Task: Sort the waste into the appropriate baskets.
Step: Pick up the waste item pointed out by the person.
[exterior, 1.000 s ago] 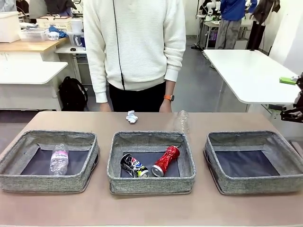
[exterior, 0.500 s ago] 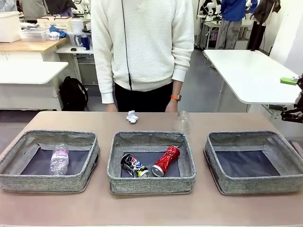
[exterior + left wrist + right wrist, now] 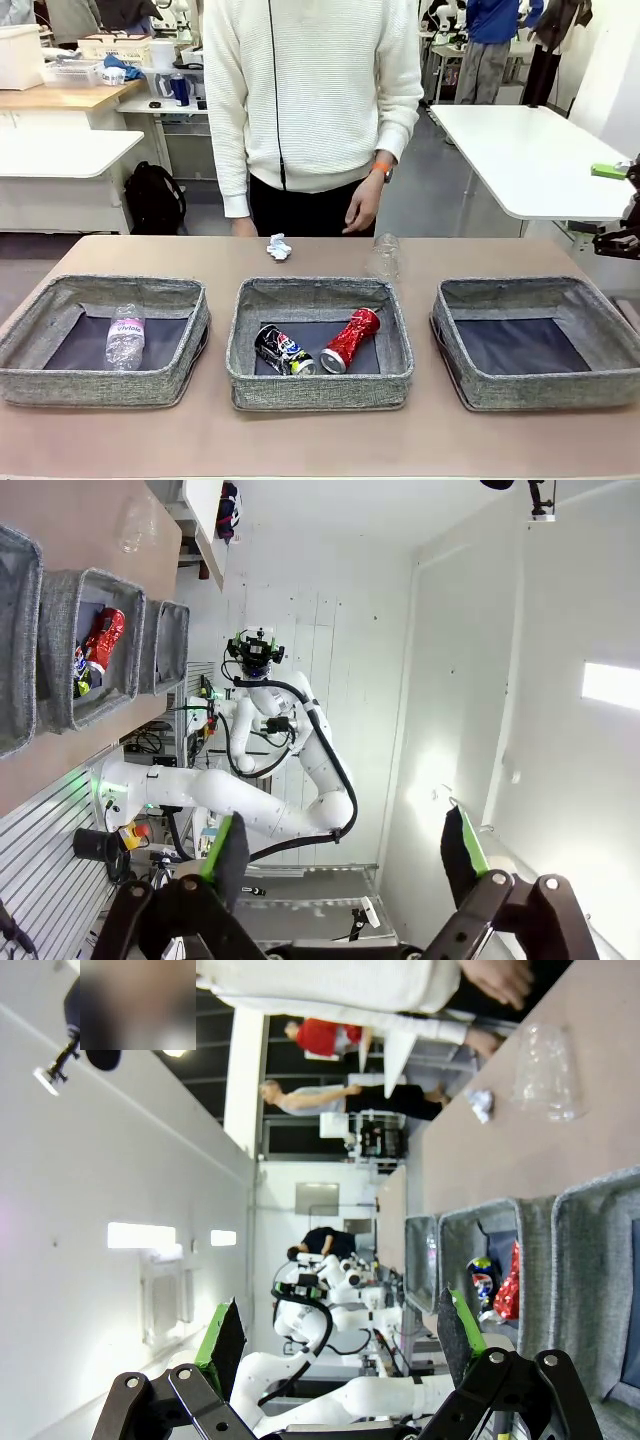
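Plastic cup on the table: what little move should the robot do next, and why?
Probably start the right arm toward the clear cup: it lies on its side on the table behind the middle basket, slightly right of centre, and that arm's jaws are open and empty.

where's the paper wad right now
Front view: the crumpled white paper wad lies on the bare tabletop, beyond the far wall of the middle basket and left of the clear plastic cup.

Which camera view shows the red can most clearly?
The front view: the red can lies in full sight on the floor of the middle basket, beside the dark can. The left wrist view shows it small and turned sideways; in the right wrist view the basket wall hides part of it.
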`<control>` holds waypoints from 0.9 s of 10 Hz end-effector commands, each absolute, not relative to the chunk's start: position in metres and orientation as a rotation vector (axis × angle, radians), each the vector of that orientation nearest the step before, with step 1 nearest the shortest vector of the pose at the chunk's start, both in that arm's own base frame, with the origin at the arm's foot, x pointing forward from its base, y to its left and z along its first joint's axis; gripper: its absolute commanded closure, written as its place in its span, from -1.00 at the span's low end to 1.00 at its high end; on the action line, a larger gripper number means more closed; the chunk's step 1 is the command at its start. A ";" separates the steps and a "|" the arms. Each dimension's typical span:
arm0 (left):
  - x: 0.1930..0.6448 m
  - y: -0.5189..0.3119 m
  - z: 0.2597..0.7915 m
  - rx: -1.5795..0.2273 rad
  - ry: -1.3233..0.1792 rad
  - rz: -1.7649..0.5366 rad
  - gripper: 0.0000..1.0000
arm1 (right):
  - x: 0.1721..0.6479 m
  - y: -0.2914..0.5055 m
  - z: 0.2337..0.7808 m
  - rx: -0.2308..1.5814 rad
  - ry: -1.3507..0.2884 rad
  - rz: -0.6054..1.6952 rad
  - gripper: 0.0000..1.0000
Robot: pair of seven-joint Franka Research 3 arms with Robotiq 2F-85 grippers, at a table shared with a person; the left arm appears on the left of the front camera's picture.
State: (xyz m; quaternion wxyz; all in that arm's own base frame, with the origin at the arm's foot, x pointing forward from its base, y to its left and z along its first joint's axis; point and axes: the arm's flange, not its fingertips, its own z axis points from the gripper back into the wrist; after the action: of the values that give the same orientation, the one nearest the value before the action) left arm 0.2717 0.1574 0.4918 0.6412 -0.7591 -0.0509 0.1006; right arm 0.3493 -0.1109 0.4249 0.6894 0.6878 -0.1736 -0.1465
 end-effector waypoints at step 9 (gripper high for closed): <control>0.271 0.157 0.494 -1.755 -0.141 0.205 -1.00 | 0.350 -0.110 0.426 1.553 -0.411 -0.313 -1.00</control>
State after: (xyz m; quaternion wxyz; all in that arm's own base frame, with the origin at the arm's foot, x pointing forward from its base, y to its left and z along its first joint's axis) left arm 0.2716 0.1575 0.4918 0.6411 -0.7591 -0.0511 0.1004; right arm 0.3493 -0.1109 0.4249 0.6894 0.6878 -0.1736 -0.1464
